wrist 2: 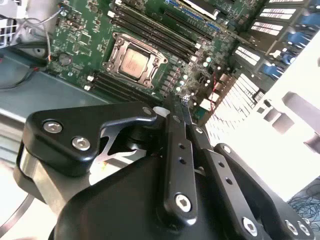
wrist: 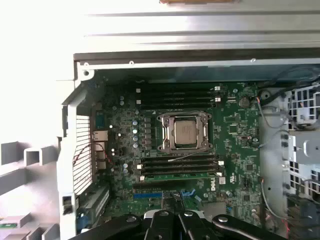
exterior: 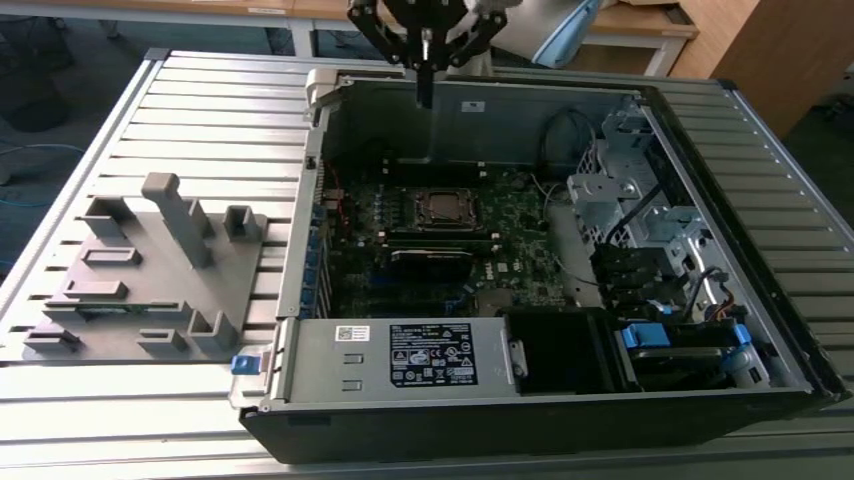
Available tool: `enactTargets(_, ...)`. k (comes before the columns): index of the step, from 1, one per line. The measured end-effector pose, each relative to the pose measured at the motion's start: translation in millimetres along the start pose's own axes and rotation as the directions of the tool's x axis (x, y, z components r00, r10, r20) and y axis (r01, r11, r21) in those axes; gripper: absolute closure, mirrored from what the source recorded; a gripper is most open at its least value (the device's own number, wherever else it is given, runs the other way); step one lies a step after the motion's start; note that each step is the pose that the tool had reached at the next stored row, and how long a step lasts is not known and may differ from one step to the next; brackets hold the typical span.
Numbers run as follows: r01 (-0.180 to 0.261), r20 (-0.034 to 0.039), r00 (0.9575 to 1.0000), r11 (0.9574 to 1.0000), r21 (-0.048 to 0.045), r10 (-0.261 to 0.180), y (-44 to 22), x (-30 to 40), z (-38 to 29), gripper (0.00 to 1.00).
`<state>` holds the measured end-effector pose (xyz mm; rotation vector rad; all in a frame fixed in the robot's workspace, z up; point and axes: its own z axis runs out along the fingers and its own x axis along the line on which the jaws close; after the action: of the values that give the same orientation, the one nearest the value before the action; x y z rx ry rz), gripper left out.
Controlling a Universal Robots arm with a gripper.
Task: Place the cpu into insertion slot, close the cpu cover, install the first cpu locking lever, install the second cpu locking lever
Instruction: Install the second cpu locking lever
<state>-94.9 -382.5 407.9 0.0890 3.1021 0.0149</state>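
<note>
Lying already in the silver-rimmed square insertion slot [wrist: 184, 132], the small, flat, light, fragile grey-brown cpu [wrist 2: 133, 61] is judged best held by its edges, while the clenched, empty black end effector [exterior: 424, 98] is seen above the case.

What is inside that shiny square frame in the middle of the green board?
Inside the frame, the cpu cover, sits the cpu, flat in the insertion slot. The chip covers whatever lies beneath it. The hand hangs above the case's far wall, away from it.
</note>
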Motion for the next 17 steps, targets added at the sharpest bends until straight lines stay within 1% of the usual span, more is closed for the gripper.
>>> enactTargets(17, 0.000, -0.0001, 1.0000, 1.0000, 0.0001, 0.000, 0.9, -3.0, -77.1, 0.90)
